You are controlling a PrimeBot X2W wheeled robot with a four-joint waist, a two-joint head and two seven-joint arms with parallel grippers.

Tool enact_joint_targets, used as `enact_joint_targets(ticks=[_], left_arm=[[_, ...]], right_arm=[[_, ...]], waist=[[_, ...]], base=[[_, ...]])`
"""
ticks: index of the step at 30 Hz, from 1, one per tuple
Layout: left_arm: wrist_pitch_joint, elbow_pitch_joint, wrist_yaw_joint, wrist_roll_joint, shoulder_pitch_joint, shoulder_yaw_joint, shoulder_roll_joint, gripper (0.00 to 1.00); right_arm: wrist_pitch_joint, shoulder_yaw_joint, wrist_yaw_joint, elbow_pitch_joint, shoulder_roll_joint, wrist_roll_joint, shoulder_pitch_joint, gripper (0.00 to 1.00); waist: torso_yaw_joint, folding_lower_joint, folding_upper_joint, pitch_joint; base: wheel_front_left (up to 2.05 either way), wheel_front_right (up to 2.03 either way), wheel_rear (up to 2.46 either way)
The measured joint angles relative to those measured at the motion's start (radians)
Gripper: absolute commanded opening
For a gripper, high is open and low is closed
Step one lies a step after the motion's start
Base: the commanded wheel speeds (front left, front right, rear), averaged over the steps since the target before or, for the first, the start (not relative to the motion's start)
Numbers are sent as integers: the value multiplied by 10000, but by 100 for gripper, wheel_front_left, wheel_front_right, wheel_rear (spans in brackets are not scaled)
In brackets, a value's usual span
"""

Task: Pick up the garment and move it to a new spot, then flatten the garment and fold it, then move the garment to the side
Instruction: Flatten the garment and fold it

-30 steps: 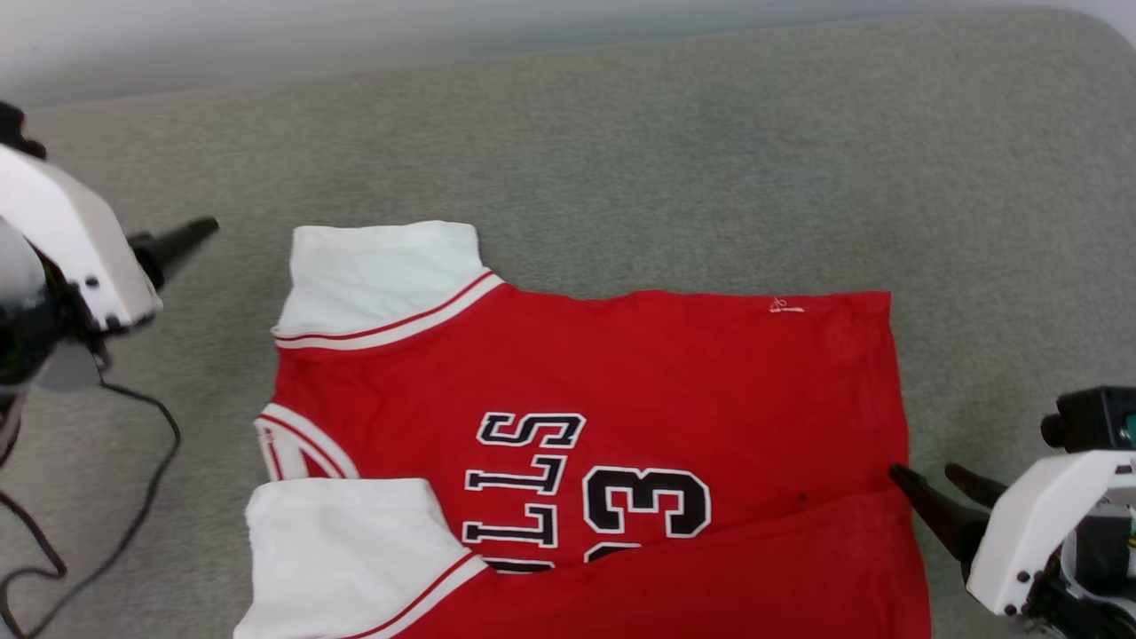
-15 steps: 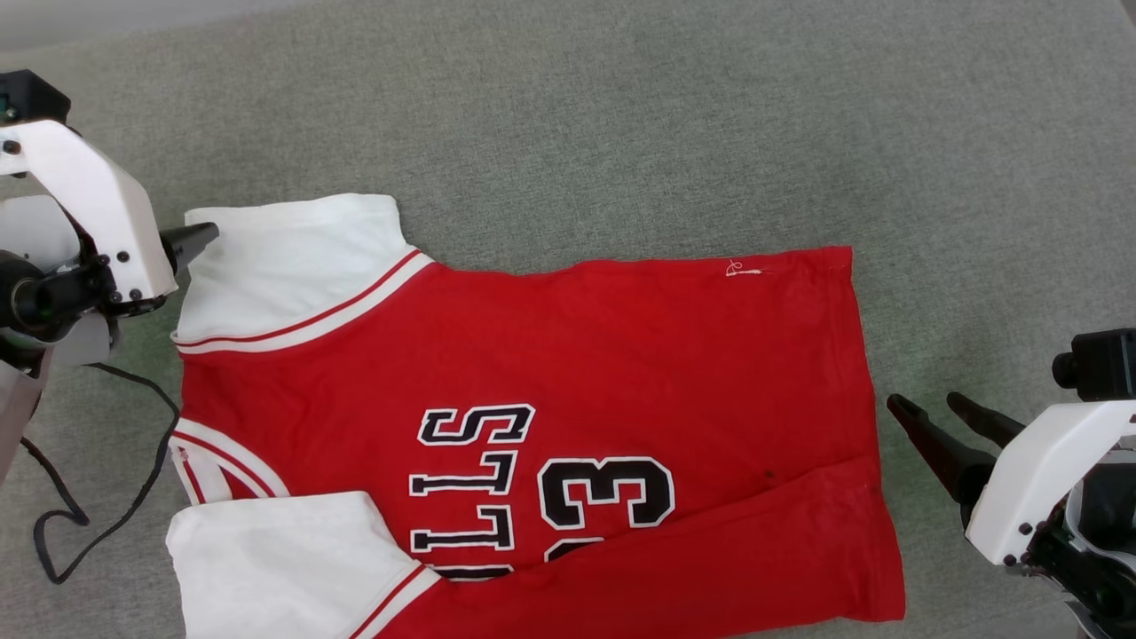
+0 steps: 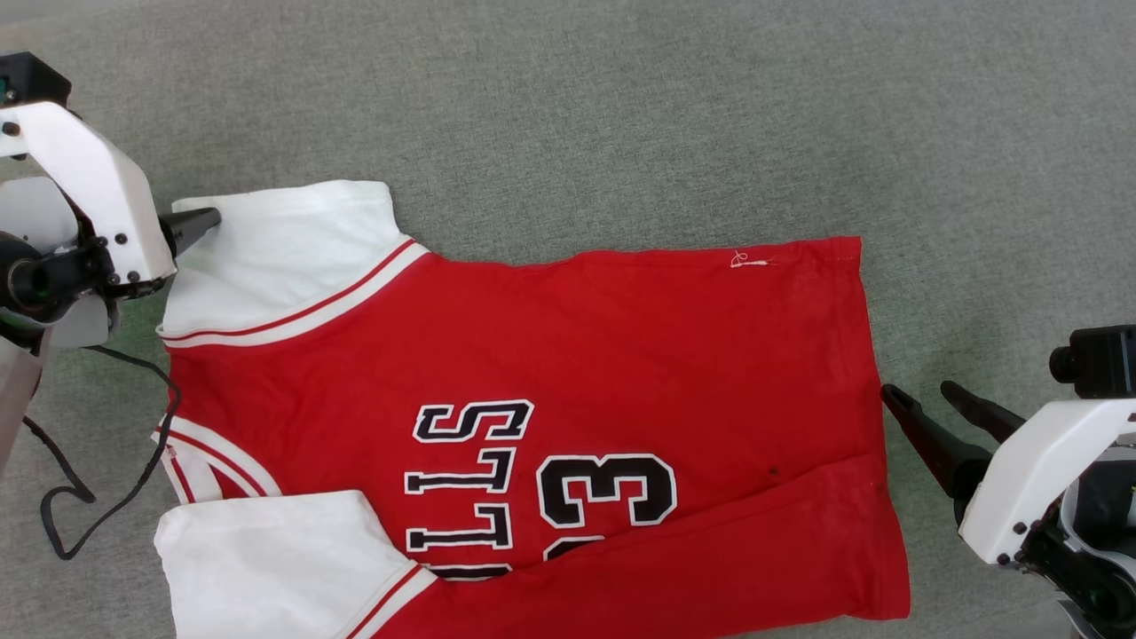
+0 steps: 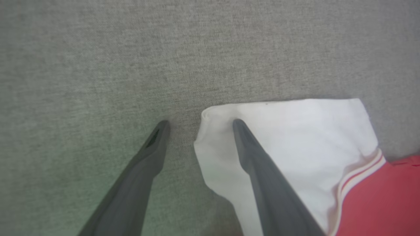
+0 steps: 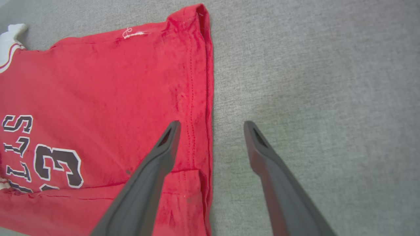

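Garment (image 3: 532, 355) lies spread on the grey cloth surface (image 3: 621, 115), collar end toward 9 o'clock and hem (image 3: 863, 355) toward 3 o'clock. From the head camera it runs from centre down to 6 o'clock. Left end effector (image 4: 200, 123) stands wide and grips nothing. Its wrist camera shows one finger over the corner of the far white sleeve (image 3: 284, 240) and the other over bare cloth, with the sleeve's edge between them. From the head camera, at 9 to 10 o'clock, one dark fingertip meets that corner and the second is hidden behind the white mount (image 3: 98, 195). Right end effector (image 5: 212, 124), at 4 o'clock from the head, is also spread wide and empty. Its wrist camera shows it straddling the hem line, one finger above red fabric and one above grey; from overhead the tips look just beside the hem. Cannot tell whether any finger presses down. A red flap (image 3: 710, 559) folded up from 6 o'clock covers the lower part of the black print (image 3: 541, 479). The near sleeve (image 3: 266, 568) is cut off at the bottom edge. A small white thread mark (image 3: 750, 260) sits near the hem's far corner. Black cable (image 3: 138, 484) loops at 8 o'clock.
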Motion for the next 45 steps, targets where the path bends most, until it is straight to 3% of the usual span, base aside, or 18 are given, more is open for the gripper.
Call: enact_joint_targets(ticks=[2, 3, 5, 12, 21, 34, 43, 45], left_arm=[[71, -23, -58, -58, -26, 23, -12, 100], [136, -23, -63, -125, -35, 33, -29, 93], [199, -90, -127, -224, -55, 75, -36, 2], [46, -384, -840, -449, -23, 130, -144, 0], [-813, -384, -1168, -836, -220, 773, -201, 0], [-1095, -79, -1463, -815, -669, 746, -633, 0], [-1162, 282, -1570, -777, -872, 646, -800, 0], [-1151, 378, -1576, -777, -878, 629, -784, 0]], right_arm=[[0, -4, 0, -31, 2, -6, -5, 100], [0, -10, 0, -46, 8, -25, -12, 100], [0, -19, 0, -84, 25, -36, -15, 100], [-159, 10, 0, -267, 71, -25, -223, 100], [-382, -523, 0, -42, 79, 468, -1097, 100], [-884, -42, 0, 3756, -134, 355, -3093, 100], [-1262, 1028, 4, 5254, -723, 892, -3909, 100], [-1377, 1436, 0, 5405, -936, 1051, -4011, 91]], waist=[[-4, 0, 0, 59], [-1, 0, 0, 81], [11, -1, 0, 117], [100, 0, 0, 199], [445, 0, 0, 172], [1000, 0, 0, 280], [1077, -2, 0, 405], [1069, -1, 0, 412]], base=[[0, 0, 0], [0, 0, 0], [0, 0, 0], [0, 0, 0], [0, 0, 0], [0, 0, 0], [0, 0, 0], [0, 0, 0]])
